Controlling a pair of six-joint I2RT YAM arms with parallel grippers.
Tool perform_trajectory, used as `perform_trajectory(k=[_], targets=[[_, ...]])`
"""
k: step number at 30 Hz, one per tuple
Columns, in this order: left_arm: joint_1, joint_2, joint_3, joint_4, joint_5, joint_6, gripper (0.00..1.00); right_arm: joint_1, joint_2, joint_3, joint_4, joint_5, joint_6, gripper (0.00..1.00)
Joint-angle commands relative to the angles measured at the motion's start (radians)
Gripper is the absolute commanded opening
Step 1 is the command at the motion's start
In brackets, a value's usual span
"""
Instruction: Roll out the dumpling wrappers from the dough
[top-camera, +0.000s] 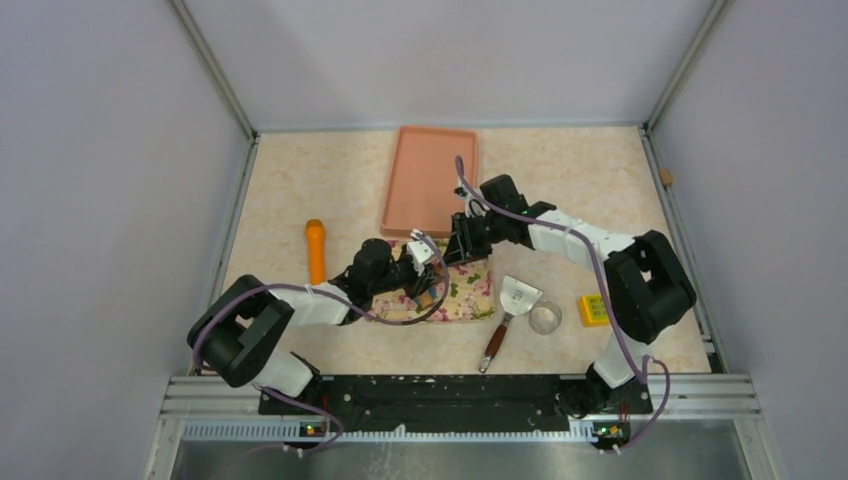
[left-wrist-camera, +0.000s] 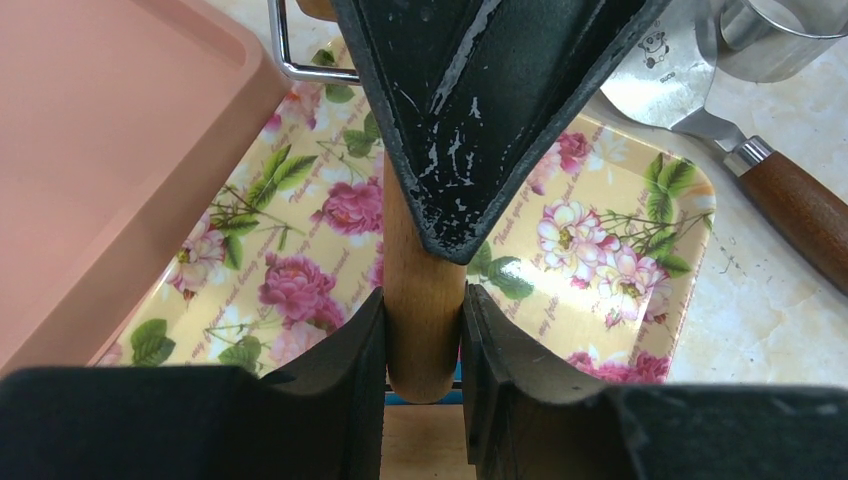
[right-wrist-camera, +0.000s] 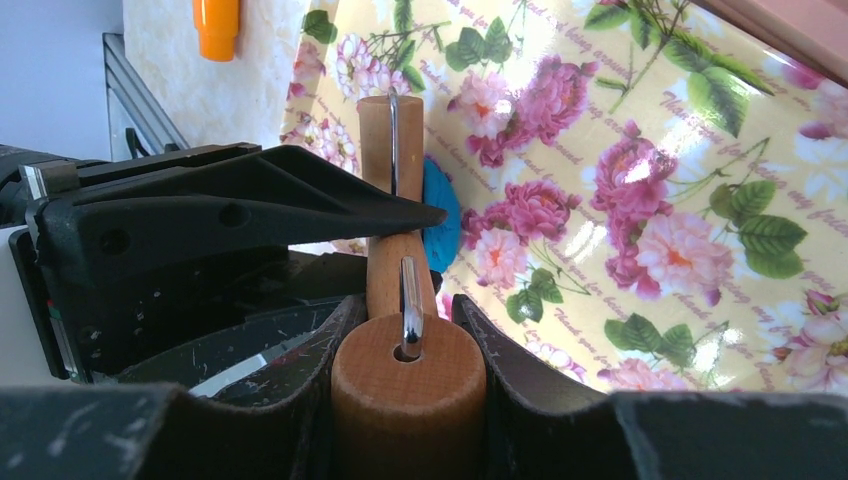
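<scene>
Both arms meet over a floral tray (top-camera: 470, 300) in the middle of the tabletop (top-camera: 300, 190). The left end effector (left-wrist-camera: 423, 305) is pinching the wooden stem of a small roller (left-wrist-camera: 420, 260); its two black fingers (left-wrist-camera: 350, 350) press on either side of the wood. The right end effector (right-wrist-camera: 408, 310) is clamped on the thick round end of the same roller, where a metal wire runs into a hole in the wood. The dough (right-wrist-camera: 442, 225), a small bright blue lump, lies on the floral tray right beside the roller's stem, and the tip of the left finger partly hides it in the right wrist view. A pink tray (top-camera: 430, 175) sits behind the floral one, touching its far edge. An orange stick (top-camera: 316, 250) lies to the left, well apart from the tray. To the right of the tray lie a metal scraper (top-camera: 515, 300) with a wooden handle, a metal ring (top-camera: 545, 318) just beside its blade, and a yellow brick (top-camera: 594, 308) farther right.
</scene>
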Motion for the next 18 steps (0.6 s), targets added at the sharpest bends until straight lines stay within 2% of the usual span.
perform_trajectory(k=[1,18], targets=[[-0.004,0.004,-0.022,-0.155,-0.03,-0.039,0.0,0.083,0.091,-0.012,-0.027,0.113,-0.041,0.0],[-0.003,-0.039,0.015,-0.295,-0.103,-0.15,0.0,0.13,0.15,0.038,-0.001,0.116,-0.036,0.0]])
